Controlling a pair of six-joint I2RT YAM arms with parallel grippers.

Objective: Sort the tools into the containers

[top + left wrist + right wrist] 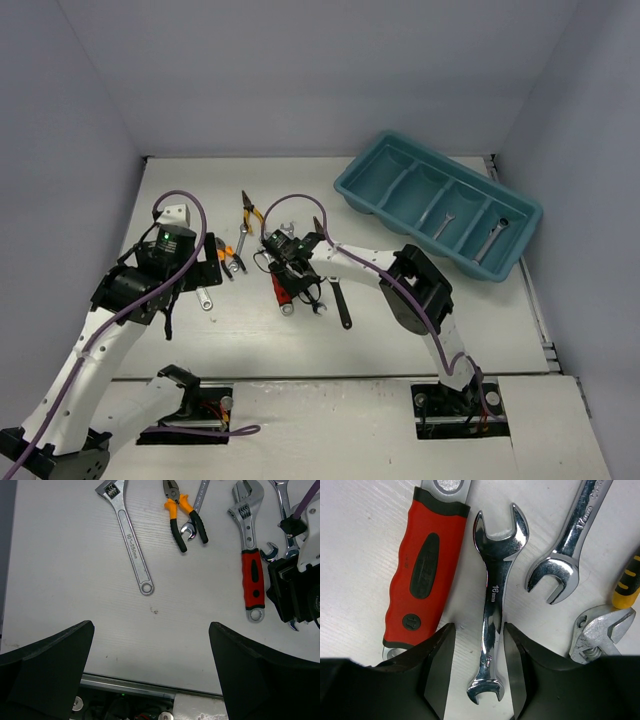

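TOP VIEW
Tray: teal tray [352,190] at far right of table [200,190]; 4 long compartments.
Done: 2 silver wrenches sorted, i.e. 3rd-slot wrench [444,224] and 4th-slot wrench [492,240], slots counted from left. Other 2 slots look bare.
Left to do: most tools lie in a loose group mid-table, well apart from tray. Far pliers [250,215] at group's far edge. Judged: early stage.
Arms: right arm [425,290] reaches left over the group; left arm [120,300] bent up beside it.
Hidden: tools under right arm's end, so no exact count.

LEFT WRIST
Left gripper [151,630]: spread wide, holds nothing, above bare table near its front edge.
In view: long silver wrench [132,545], orange-black pliers [182,512] crossing a small wrench [192,525], red-handled wrench [252,570]. None lies between the fingers.
Cut off: right arm's black end covers more wrenches at right edge.

RIGHT WRIST
Right gripper [477,670]: spread, low over table, one finger each side of 16 mm wrench [492,605]; not pinched. Contact w/ either finger: can't tell.
Neighbours: red-handled wrench just beside, on left. On right: bigger open wrench [565,555], adjustable head [600,630], yellow-black handle [627,587] cut off at edge.
Step (judged): pick 16 mm wrench, then carry to tray.
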